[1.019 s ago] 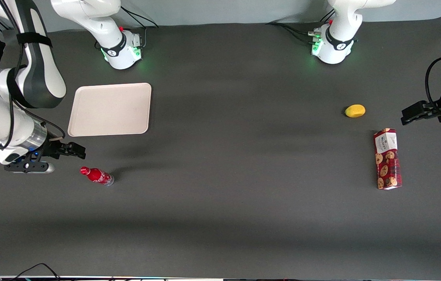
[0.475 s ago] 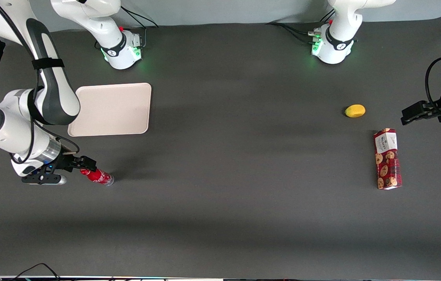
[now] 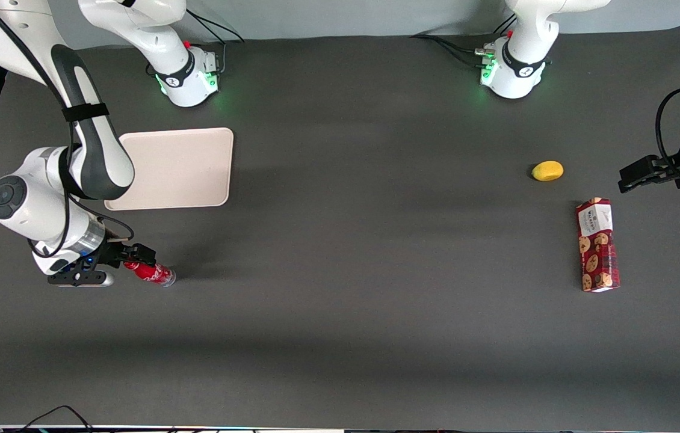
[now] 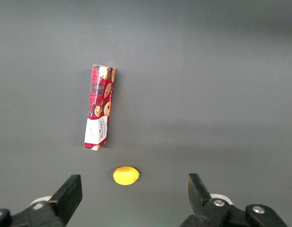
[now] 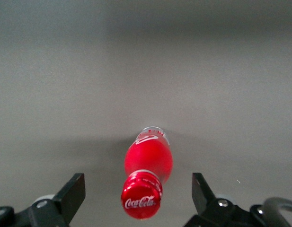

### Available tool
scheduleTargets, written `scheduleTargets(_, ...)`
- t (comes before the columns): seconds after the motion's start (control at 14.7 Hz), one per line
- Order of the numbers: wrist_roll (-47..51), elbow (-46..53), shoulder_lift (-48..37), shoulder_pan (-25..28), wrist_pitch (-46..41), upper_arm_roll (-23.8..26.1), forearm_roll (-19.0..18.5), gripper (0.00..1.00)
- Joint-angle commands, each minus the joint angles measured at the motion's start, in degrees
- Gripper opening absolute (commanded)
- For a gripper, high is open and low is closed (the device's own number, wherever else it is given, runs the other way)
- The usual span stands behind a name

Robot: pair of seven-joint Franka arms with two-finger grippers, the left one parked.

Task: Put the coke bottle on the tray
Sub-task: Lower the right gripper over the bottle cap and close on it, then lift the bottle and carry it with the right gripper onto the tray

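Observation:
The coke bottle point(image 3: 152, 272), small and red with a red cap and a clear base, stands upright on the dark table, nearer the front camera than the tray point(image 3: 171, 169). My gripper point(image 3: 138, 257) is at the bottle's cap end, well above the table. In the right wrist view the fingers point(image 5: 72, 194) stand wide open on either side of the red cap point(image 5: 141, 202), not touching it, and the bottle's cap points up toward the camera. The beige tray is flat and bare; my arm covers one corner of it.
A red cookie box point(image 3: 597, 245) and a yellow lemon point(image 3: 547, 171) lie toward the parked arm's end of the table; both also show in the left wrist view, the box point(image 4: 100, 106) and the lemon point(image 4: 125, 175). Two arm bases point(image 3: 188, 75) stand at the table's back edge.
My gripper has come down and moved toward the bottle, from beside the tray's near edge to the bottle's cap end. The bottle has not moved.

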Motion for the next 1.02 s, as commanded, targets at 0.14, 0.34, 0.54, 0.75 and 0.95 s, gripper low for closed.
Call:
scheduleTargets(0.14,-2.2,-1.5,-0.1,-0.2,1.6,-0.1,1.7,1.00)
scheduleTargets(0.34,-4.0,-1.4,-0.1,-0.2,1.5,-0.1,1.7,0.77)
scheduleTargets(0.54,-7.9,-1.2,-0.1,-0.4,1.5,-0.2,1.7,0.48)
scheduleTargets(0.75,-7.9,-1.0,-0.2,-0.4,1.2,-0.2,1.7,0.00)
scheduleTargets(0.95,-7.9,-1.0,-0.3,-0.3,0.9,-0.1,1.7,0.00)
